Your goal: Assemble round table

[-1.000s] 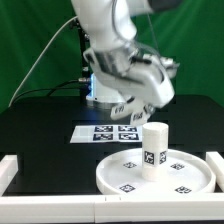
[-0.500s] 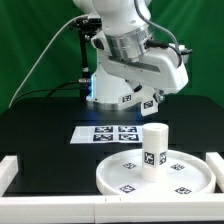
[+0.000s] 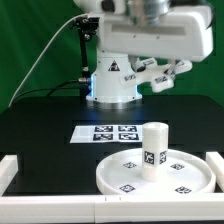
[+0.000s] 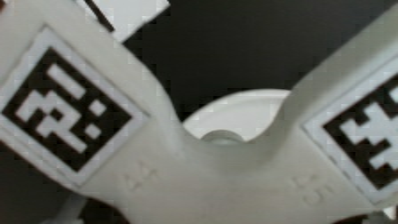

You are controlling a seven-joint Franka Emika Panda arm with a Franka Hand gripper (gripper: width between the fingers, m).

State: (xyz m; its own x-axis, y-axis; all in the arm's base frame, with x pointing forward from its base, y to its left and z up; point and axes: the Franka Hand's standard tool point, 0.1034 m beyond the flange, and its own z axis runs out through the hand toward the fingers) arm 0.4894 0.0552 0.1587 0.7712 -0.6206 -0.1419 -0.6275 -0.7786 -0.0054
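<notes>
The round disc (image 3: 155, 178) lies at the front of the table. The thick leg (image 3: 155, 145) stands upright on its middle. My gripper (image 3: 160, 78) is raised well above and behind the leg, shut on the small flat base piece (image 3: 172, 70). In the wrist view the base piece (image 4: 196, 170) fills the picture with its tagged arms. A round white part (image 4: 240, 112) shows far below through its notch. My fingers are hidden.
The marker board (image 3: 112, 133) lies flat behind the disc. White border rails stand at the exterior view's left (image 3: 8, 170), right (image 3: 215, 160) and along the front (image 3: 50, 208). The arm's base (image 3: 112, 85) stands at the back.
My gripper has risen from just beside the leg's top and moved toward the exterior view's right, carrying the base piece. Disc and leg have not moved.
</notes>
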